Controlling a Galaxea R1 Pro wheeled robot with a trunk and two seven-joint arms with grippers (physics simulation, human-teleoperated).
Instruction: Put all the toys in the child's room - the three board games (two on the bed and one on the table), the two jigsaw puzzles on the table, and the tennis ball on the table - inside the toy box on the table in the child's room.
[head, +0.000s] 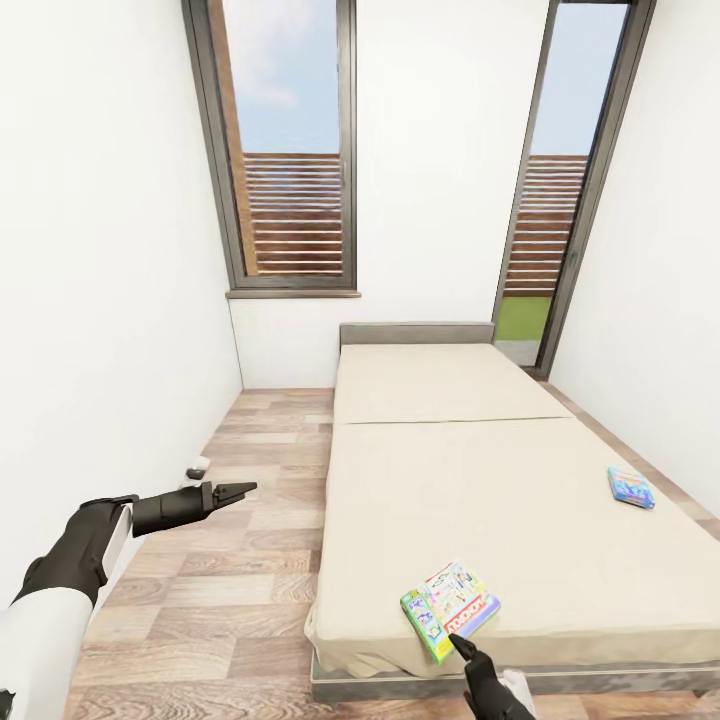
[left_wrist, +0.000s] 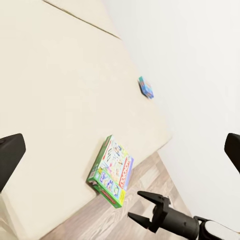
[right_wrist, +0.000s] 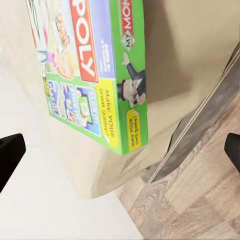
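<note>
bed: we take it as our landmark; beige mattress on a thin grey frame, headboard against the far wall between two tall windows, its right side close along the right wall.
white-green board game: lies flat on the mattress at the bed's near left corner, turned at an angle, one corner close to the foot edge. in the right wrist view we read "monopoly" lettering on its cover.
blue board game: flat on the mattress near the bed's right edge, well apart from the white-green box; bare mattress between them.
right gripper: just off the foot of the bed, tips right by the near edge of the white-green box; we cannot tell if they touch it. in the left wrist view its jaws stand apart, with nothing between them.
left gripper: out over the wood floor, left of the bed, well apart from both boxes. its own camera shows the two fingers at opposite edges of the picture, spread wide, holding nothing.
floor: wood planks left of the bed and at its foot.
small object: pale with a dark base, beside the left gripper; it is part of our own left wrist.
in the way: the mattress corner and grey frame edge sit under the white-green box.
</note>
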